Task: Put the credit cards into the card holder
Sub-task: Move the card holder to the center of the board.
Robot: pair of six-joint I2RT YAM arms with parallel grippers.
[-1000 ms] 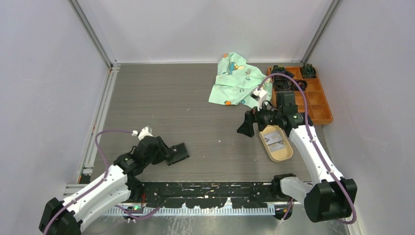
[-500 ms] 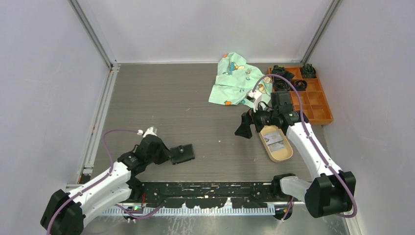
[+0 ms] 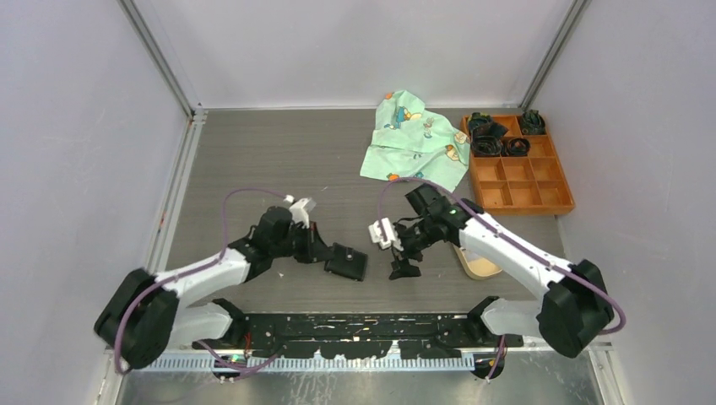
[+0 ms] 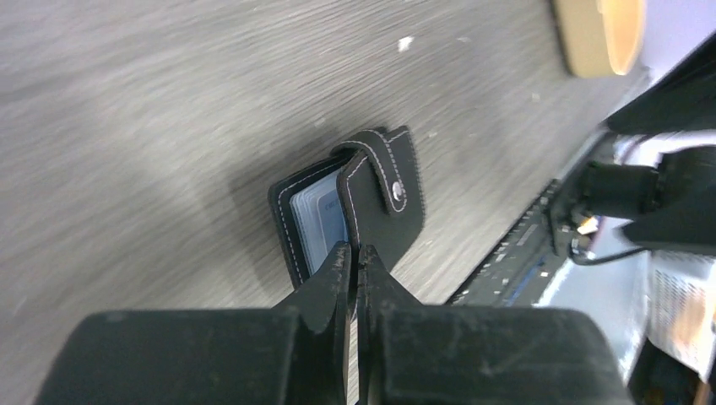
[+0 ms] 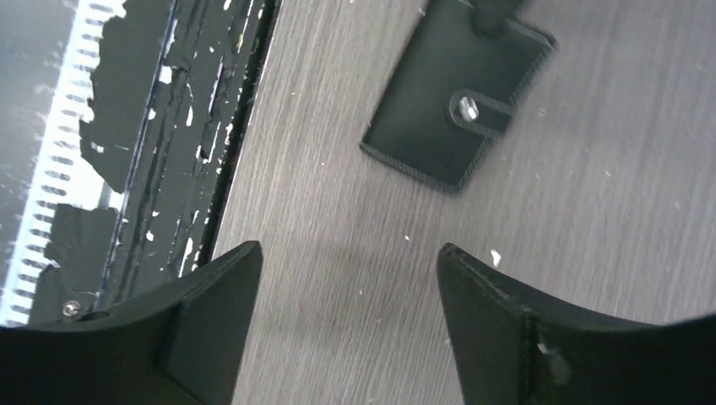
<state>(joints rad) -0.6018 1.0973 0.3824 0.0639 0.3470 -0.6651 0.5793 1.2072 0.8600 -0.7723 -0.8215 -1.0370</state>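
**Holder.** The black holder (image 3: 348, 263) is held above the surface (image 3: 270, 169), near its front edge and between the two arms. The snap tab (image 4: 390, 181) is folded over the cover, with its metal stud (image 5: 465, 105) facing up. It appears fastened.

**Left pincer** (image 4: 353, 268). Closed to a sliver on the holder's near edge, and it has the holder in its grip. The holder is tilted and lifted.

**Right pincer** (image 5: 346, 287). Jaws wide apart with nothing between them. It hangs well above bare surface just beside the holder, on the tab side, and touches nothing.

**Cards.** A pale blue layer (image 4: 316, 221) shows in the holder's mouth. I cannot tell whether it is a card or a sleeve. The right arm covers most of the tan tray (image 3: 485, 267), so its contents are not visible, and no loose card can be made out.

**Judgement.** The step in hand appears to be opening the holder: the left pincer anchors it while the right releases the tab. To do this well:
- Keep the left pinch firm and low so the holder cannot pivot.
- Bring the right fingers to the tab's free end beside the stud, not onto the cover.
- Narrow the jaws before contact.
- Peel the tab away from the left pincer, not toward it.

**Risks.** The holder may slide under the pull, or cover and tab may be caught together.
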